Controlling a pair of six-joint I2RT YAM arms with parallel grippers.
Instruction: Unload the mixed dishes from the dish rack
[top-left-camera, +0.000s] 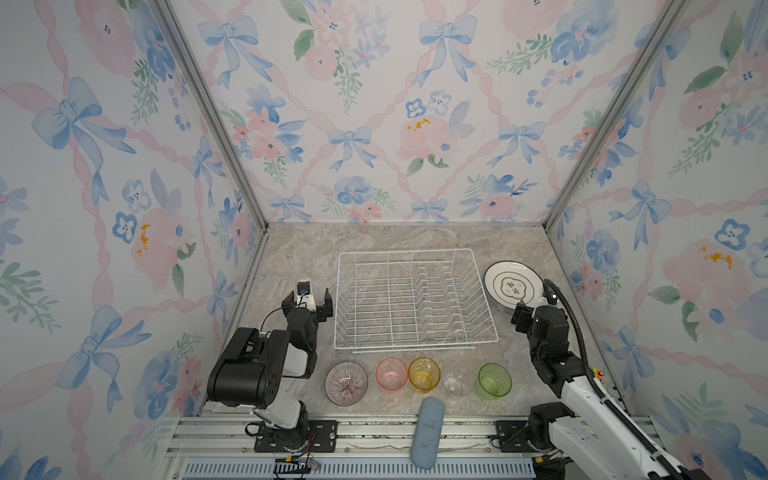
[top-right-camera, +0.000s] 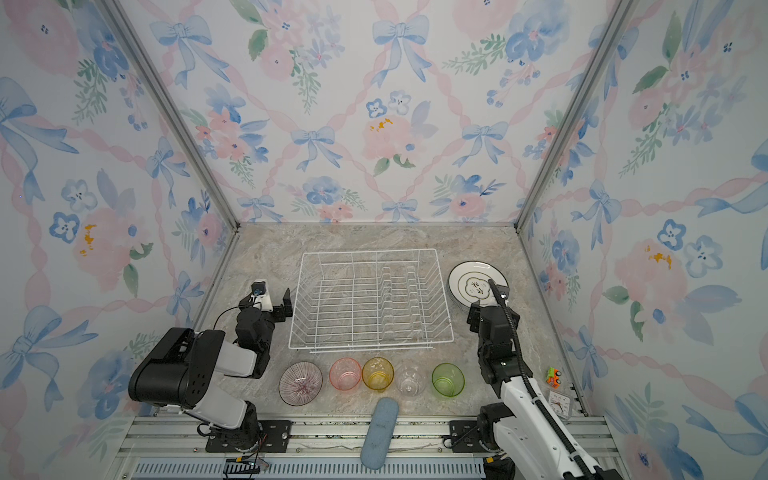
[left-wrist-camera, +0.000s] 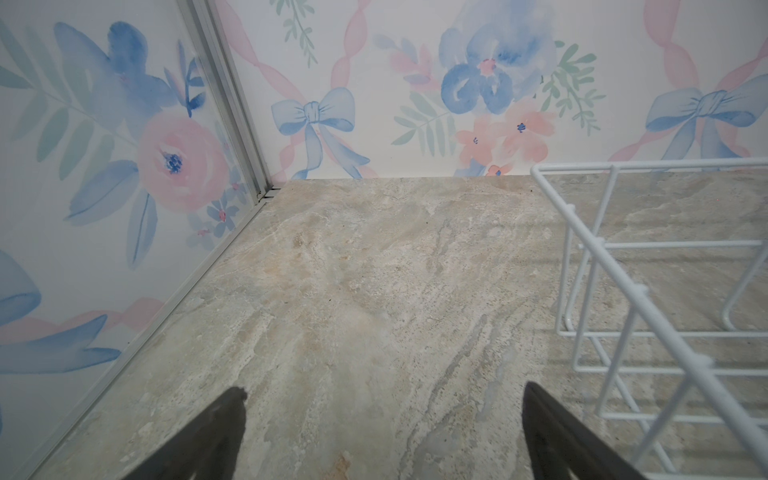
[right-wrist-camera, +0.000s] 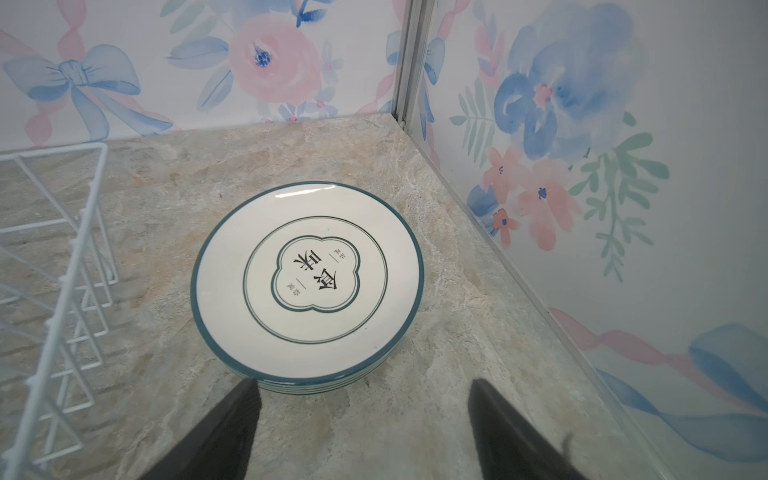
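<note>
**0 dishes in the dish rack (top-left-camera: 395, 309); plates (right-wrist-camera: 307, 278) lie straight ahead of the right gripper (right-wrist-camera: 365, 382)**

3 walls (top-left-camera: 374, 124) papered with blue bows and pink flowers close the cell tightly on both sides, so I have little room to swing an arm outward. The table (top-left-camera: 299, 257) is a flat beige-grey slab of stone look.

The dish rack stands in the middle, long axis left to right; inside I see only wire and prongs. Just beside its right end the plates are stacked flat, print upward; being round, they have no long axis. They lie directly ahead of the right gripper; touching or not, I cannot tell. The right arm is clearly the nearer.

Before the rack stands 1 row, left to right: the bowl (top-left-camera: 346, 382), the pink tumbler (top-left-camera: 391, 373), the yellow tumbler (top-left-camera: 424, 373), the clear tumbler (top-left-camera: 456, 380), the green tumbler (top-left-camera: 494, 380), all mouth up.

Both grippers are spread wide and carry nothing; the left gripper (left-wrist-camera: 384, 390) hangs over bare table beside the rack's left end.

I judge the unloading complete; what the next move needs is a straight pull back from the plates.
</note>
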